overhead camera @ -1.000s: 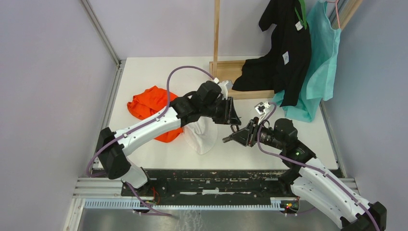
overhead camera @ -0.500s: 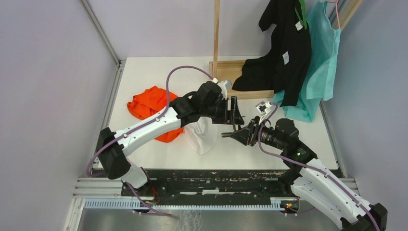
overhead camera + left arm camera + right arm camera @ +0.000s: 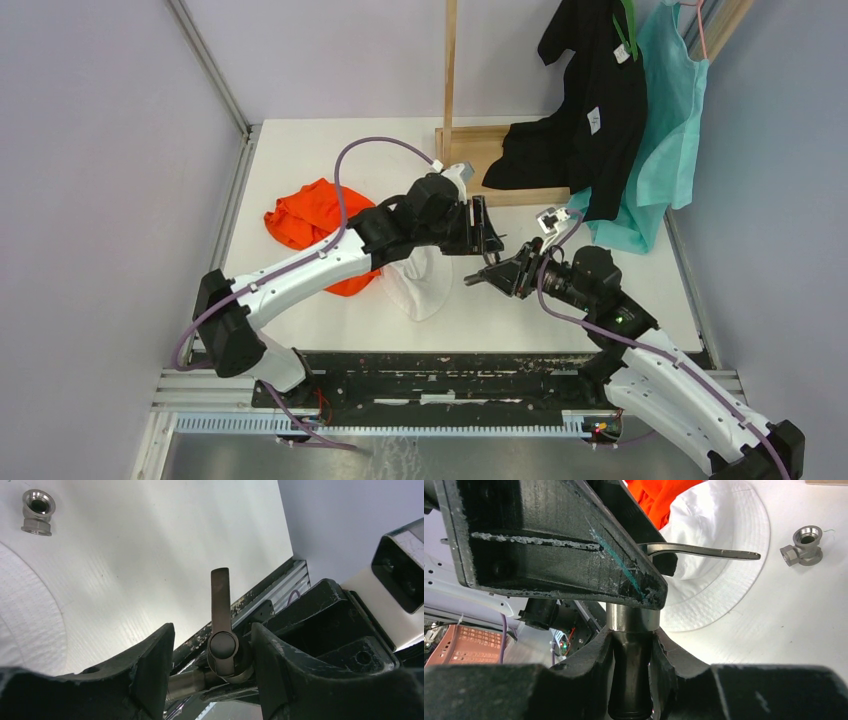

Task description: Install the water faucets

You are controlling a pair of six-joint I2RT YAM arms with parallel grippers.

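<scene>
One water faucet is held between the two arms: a grey metal valve body (image 3: 632, 616) with a long flat lever handle (image 3: 704, 553). My right gripper (image 3: 634, 635) is shut on its dark lower stem. In the left wrist view the faucet's round cap (image 3: 223, 646) and lever (image 3: 220, 597) sit between the fingers of my left gripper (image 3: 212, 630). That gripper is open, with a gap on the left side. From above, the left gripper (image 3: 487, 230) meets the right gripper (image 3: 488, 274) above the table's middle. A loose grey elbow fitting (image 3: 802, 546) lies on the table; it also shows in the left wrist view (image 3: 37, 512).
A white hat (image 3: 420, 283) and an orange cloth (image 3: 310, 225) lie under the left arm. A wooden stand (image 3: 470, 150) with a post is at the back. Black (image 3: 590, 110) and teal (image 3: 665, 120) garments hang at the back right.
My right gripper has carried the faucet a little farther from the near edge, up to the left gripper. The left gripper has shifted slightly back and now sits around the faucet's head.
</scene>
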